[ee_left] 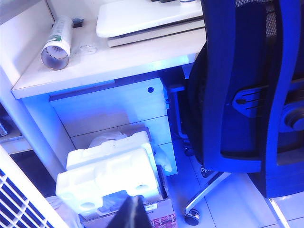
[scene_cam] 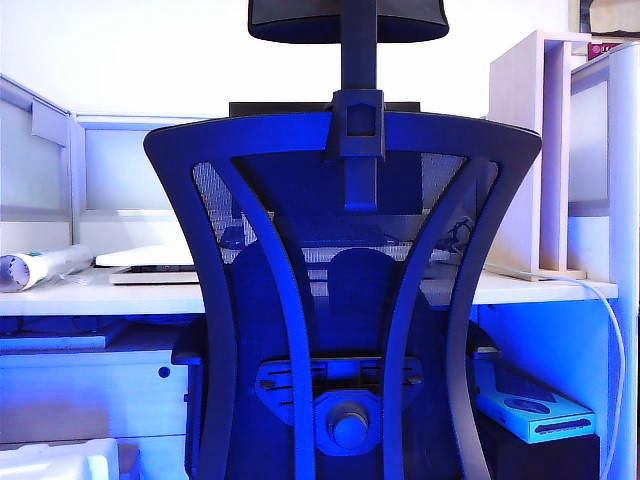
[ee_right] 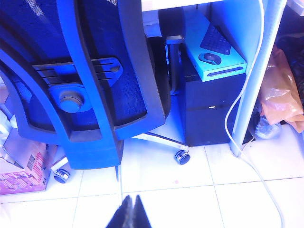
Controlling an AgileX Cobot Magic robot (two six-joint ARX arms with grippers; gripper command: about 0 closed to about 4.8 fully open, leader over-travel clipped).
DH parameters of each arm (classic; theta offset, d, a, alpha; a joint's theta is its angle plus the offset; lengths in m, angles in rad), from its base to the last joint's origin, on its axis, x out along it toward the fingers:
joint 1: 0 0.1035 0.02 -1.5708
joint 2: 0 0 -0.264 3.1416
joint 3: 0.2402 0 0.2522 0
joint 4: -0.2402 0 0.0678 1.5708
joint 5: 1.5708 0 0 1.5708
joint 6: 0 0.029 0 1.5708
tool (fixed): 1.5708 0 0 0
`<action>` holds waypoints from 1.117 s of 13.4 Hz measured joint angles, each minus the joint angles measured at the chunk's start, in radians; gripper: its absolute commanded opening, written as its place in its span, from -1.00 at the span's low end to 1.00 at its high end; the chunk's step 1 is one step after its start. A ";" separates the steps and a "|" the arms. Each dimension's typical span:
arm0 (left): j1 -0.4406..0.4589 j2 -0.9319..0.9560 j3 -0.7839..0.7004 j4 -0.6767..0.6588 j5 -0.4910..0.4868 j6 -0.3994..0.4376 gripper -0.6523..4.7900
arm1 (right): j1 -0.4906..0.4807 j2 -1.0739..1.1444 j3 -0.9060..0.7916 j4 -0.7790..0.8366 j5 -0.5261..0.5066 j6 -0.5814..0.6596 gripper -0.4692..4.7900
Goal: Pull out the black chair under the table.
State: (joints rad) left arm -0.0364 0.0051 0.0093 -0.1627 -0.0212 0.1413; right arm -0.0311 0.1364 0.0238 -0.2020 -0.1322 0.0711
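The black chair [scene_cam: 345, 300] fills the middle of the exterior view, its mesh back and headrest post facing me and its seat tucked under the table [scene_cam: 90, 297]. Neither gripper shows in the exterior view. In the left wrist view my left gripper [ee_left: 133, 203] is shut and empty, hanging over a foam-filled box, well apart from the black chair [ee_left: 247, 95] beside the table [ee_left: 118, 61]. In the right wrist view my right gripper [ee_right: 131, 202] is shut and empty above the floor tiles, a short way back from the black chair [ee_right: 95, 71].
A white foam block [ee_left: 111, 175] sits in a cardboard box by the drawer unit [ee_left: 114, 109]. A rolled paper tube [ee_left: 58, 42] and a white laptop [ee_left: 142, 16] lie on the desktop. A black computer case [ee_right: 213, 109] with a keyboard box [ee_right: 213, 47] and a white cable [ee_right: 247, 95] stand beside the chair. A wooden shelf unit [scene_cam: 530, 150] rises at the right.
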 measured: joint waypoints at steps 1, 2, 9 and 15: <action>0.000 0.000 0.000 0.000 0.000 0.000 -0.78 | 0.000 0.000 0.000 0.000 0.000 0.000 -0.84; 0.000 0.000 0.000 0.000 0.000 0.000 -0.78 | 0.000 0.000 0.000 0.000 0.000 0.000 -0.84; 0.000 0.000 0.000 0.006 0.063 0.000 -0.78 | 0.000 0.000 0.000 0.000 0.000 0.000 -0.84; 0.000 0.000 -0.001 0.121 0.338 -0.024 -0.78 | 0.000 0.000 0.000 0.029 -0.032 0.000 -0.84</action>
State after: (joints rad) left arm -0.0364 0.0055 0.0086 -0.0418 0.3168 0.1169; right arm -0.0311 0.1364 0.0235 -0.1730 -0.1638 0.0711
